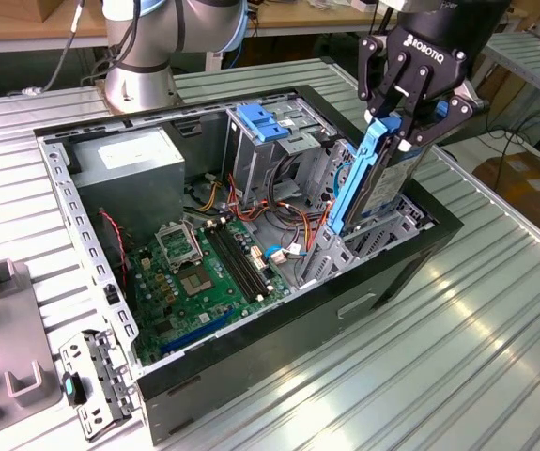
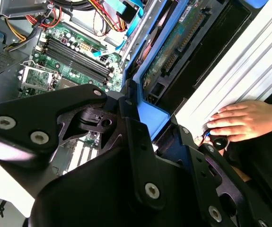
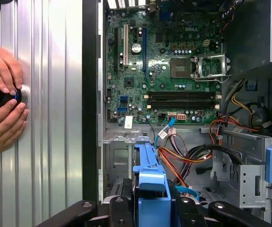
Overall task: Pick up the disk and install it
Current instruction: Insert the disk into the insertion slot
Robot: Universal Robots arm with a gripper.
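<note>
Pincer (image 1: 406,120) clenched on the disk (image 1: 396,177), held upright with its lower end at the computer case's drive bay (image 1: 387,230); likely rigid, weighty, shock-fragile: best gripped across blue side rails (image 1: 354,188).

Ribbed metal table (image 1: 495,357) carries open computer case (image 1: 345,305), grey fixture (image 1: 2,352), loose bracket (image 1: 93,378), arm base (image 1: 138,89).

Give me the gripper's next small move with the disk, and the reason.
Probably lower the disk slightly along its tilt. The gripper is shut on its upper end; its lower end is at the mouth of the drive bay in the open case, with most of it above the rim.
</note>
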